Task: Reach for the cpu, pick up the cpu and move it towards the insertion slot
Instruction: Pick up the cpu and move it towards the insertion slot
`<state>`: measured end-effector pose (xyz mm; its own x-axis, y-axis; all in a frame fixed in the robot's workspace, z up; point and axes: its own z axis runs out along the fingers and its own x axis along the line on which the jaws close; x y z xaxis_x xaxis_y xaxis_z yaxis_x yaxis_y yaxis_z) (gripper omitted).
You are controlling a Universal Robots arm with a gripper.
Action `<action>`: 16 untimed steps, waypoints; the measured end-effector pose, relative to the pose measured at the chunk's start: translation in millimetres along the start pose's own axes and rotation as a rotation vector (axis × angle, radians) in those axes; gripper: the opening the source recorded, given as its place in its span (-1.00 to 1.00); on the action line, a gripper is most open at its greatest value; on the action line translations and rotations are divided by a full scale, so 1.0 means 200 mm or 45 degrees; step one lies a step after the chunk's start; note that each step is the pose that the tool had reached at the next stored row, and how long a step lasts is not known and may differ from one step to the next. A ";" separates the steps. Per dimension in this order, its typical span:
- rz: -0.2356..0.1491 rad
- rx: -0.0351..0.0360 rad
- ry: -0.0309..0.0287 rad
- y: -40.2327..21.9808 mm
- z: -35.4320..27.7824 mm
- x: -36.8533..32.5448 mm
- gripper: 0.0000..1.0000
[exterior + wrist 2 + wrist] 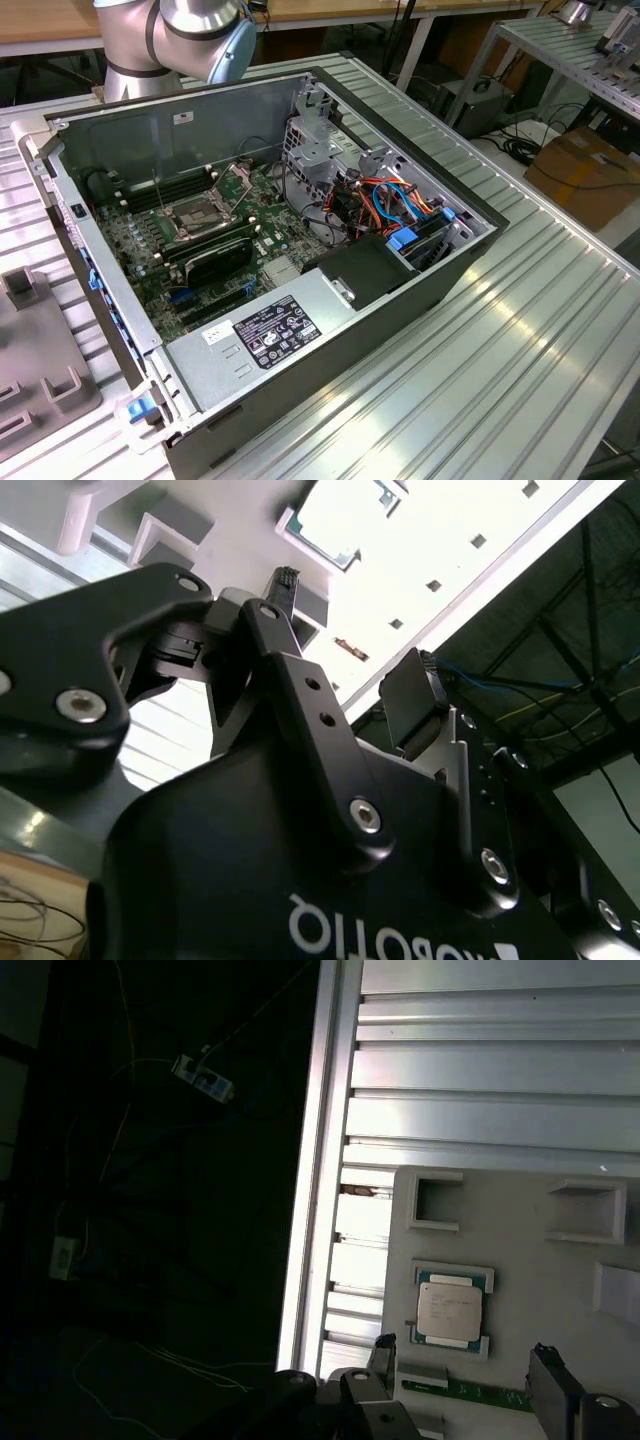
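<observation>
The fingers (548, 1372) are spread apart and empty, their tips just short of the cpu (449, 1307). The cpu lies flat in a corner-bracketed seat on a grey plate (520, 1260). The plate rests near the ribbed desk's (480, 1110) edge, with dark open space past the rail. In the exterior view, the insertion slot (200, 215) sits inside the open case (400, 330), its bracket tilted up.
</observation>
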<state>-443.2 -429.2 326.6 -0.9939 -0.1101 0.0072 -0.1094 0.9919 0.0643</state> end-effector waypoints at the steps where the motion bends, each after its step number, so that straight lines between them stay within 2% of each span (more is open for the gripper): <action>1: 0.000 -0.0019 -0.0002 -0.003 0.004 0.000 0.24; 7: -0.002 -0.0189 -0.0019 -0.014 0.029 0.001 0.24; 16: -0.003 -0.0299 -0.0029 -0.025 0.062 0.002 0.24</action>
<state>-443.2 -433.3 314.0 -0.9937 -0.1120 0.0047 -0.1112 0.9899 0.0877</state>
